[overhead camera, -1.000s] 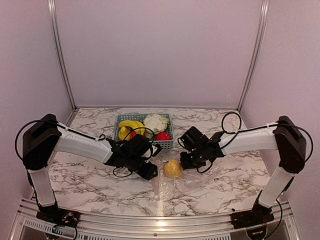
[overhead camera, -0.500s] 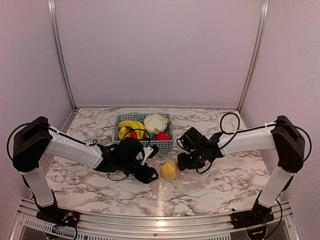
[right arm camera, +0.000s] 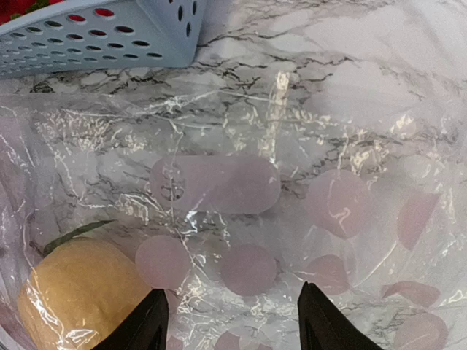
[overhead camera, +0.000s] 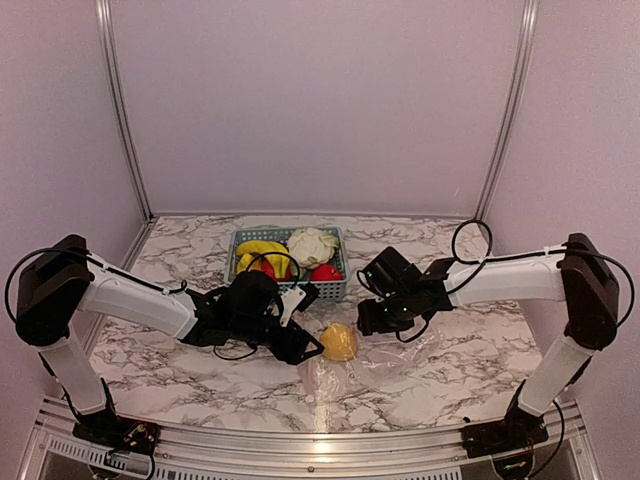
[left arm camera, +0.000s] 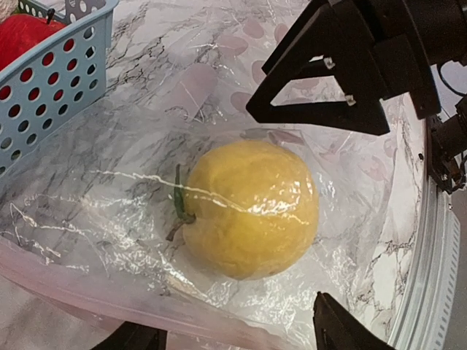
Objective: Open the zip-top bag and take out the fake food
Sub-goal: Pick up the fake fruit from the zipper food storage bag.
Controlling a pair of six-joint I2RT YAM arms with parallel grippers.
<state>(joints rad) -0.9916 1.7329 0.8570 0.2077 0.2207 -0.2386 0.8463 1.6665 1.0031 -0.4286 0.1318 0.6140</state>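
While most of the fake food (overhead camera: 300, 258) (bananas (overhead camera: 260, 249), cauliflower (overhead camera: 312, 245), a red piece (overhead camera: 325, 272)) sits in the blue basket (overhead camera: 336, 289), one yellow lemon (left arm camera: 252, 208) lies inside the zip-top bag (right arm camera: 219, 182), flat just in front of the basket. My left pincer (overhead camera: 308, 346) is spread wide and empty beside the lemon, in front of the basket's right half. My right pincer (right arm camera: 230, 324), also spread and holding nothing, hovers over the bag off the basket's right front corner. Remaining, I judge: get that lemon out; can't tell if the bag mouth is open.
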